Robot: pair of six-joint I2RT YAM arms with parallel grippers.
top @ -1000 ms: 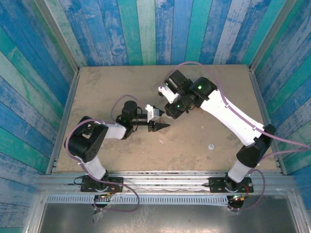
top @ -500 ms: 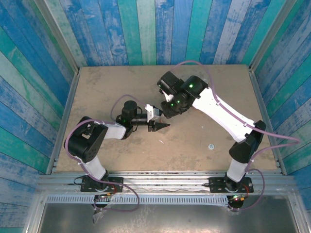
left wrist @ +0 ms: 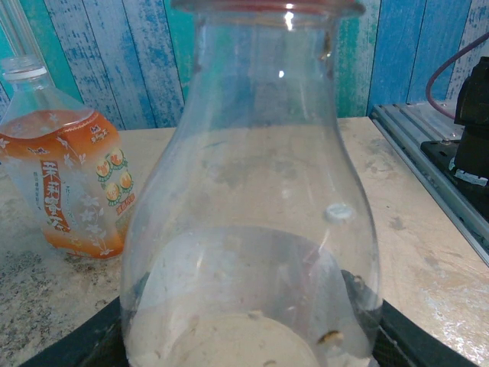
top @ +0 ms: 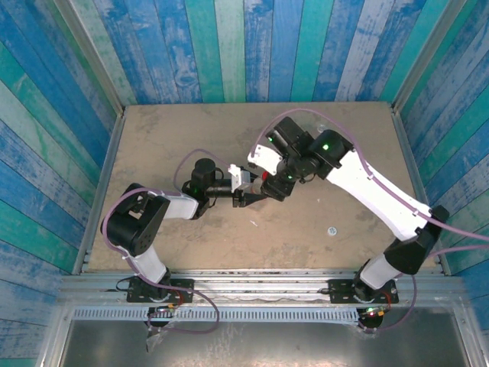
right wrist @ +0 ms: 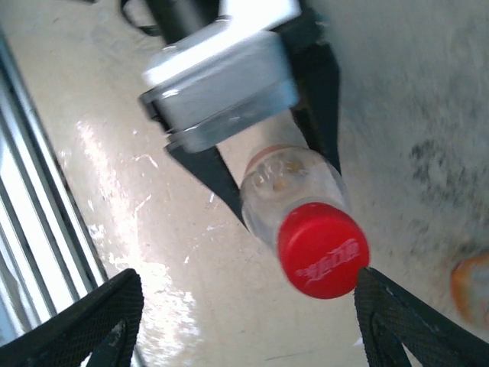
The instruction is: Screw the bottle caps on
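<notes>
Left gripper [top: 248, 200] clamped on slim bottle [right wrist: 286, 180], red cap [right wrist: 321, 248] on its neck; right gripper [right wrist: 248, 290] jaws apart astride that cap; we risk an off-centre regrip cross-threading it or twisting the bottle loose; white cap [top: 331, 230] lies well apart from that bottle.

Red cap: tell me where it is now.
In the right wrist view, the red cap sits atop the clear bottle held by the left gripper, within the open right gripper.
</notes>
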